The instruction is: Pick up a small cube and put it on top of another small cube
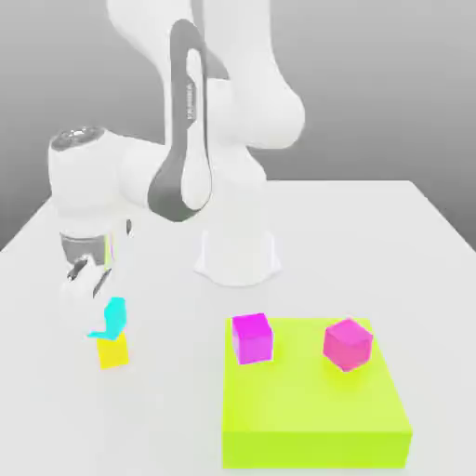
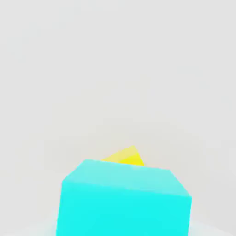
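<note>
Exterior view: a pale, smooth desk (image 1: pixel 167 418) spreads across the scene, its left edge slanting inward toward a straight far edge. Toward the left, the white pincer (image 1: pixel 89 311) points down, partly covering a small, plain cyan cube (image 1: pixel 114 318). The pictures do not make clear whether the pincer is wide, narrow or holding the cube. The cyan cube is directly above a small, plain bright yellow cube (image 1: pixel 112 351), overlapping its upper part; whether the two touch cannot be told. Bare desk lies to the left of this pair and in front of it.

Above and behind, a white robot arm with dark grey trim (image 1: pixel 191 121) bends over from its round white base (image 1: pixel 239 256), behind the cubes near the middle. An open strip of desk separates the yellow cube from a large, flat lime-green block (image 1: pixel 297 400) to its right. The block is the main raised obstacle, its straight front edge facing the viewer. On its top, near the back left corner, sits a magenta cube (image 1: pixel 252 338); well apart, near the back right, is a darker magenta-pink cube (image 1: pixel 348 344), turned corner-forward. Beyond the block's right side, open desk runs to the slanting right edge.

Hand view: the cyan cube looms close to the camera, hiding part of the yellow cube; pale open surface surrounds them.
</note>
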You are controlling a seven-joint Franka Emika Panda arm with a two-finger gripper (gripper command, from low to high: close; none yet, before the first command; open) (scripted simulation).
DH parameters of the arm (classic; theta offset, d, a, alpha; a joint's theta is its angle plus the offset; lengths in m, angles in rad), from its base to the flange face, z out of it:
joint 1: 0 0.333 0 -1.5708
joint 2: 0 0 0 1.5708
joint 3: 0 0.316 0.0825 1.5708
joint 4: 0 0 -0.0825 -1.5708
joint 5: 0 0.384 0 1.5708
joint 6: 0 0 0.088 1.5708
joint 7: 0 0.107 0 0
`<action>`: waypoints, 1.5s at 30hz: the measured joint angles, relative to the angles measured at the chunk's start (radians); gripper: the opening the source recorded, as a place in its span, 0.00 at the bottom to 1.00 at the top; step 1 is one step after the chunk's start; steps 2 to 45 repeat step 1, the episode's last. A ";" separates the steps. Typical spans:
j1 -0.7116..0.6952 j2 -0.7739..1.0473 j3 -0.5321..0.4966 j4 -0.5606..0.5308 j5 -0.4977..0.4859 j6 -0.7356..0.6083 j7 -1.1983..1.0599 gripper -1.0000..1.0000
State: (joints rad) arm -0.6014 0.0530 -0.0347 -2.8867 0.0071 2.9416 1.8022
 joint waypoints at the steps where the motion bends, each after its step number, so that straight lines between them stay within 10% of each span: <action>1: 0.000 0.000 0.000 0.000 0.000 0.000 0.000 1.00; 45: 0.000 0.000 0.000 0.000 0.000 0.000 0.000 1.00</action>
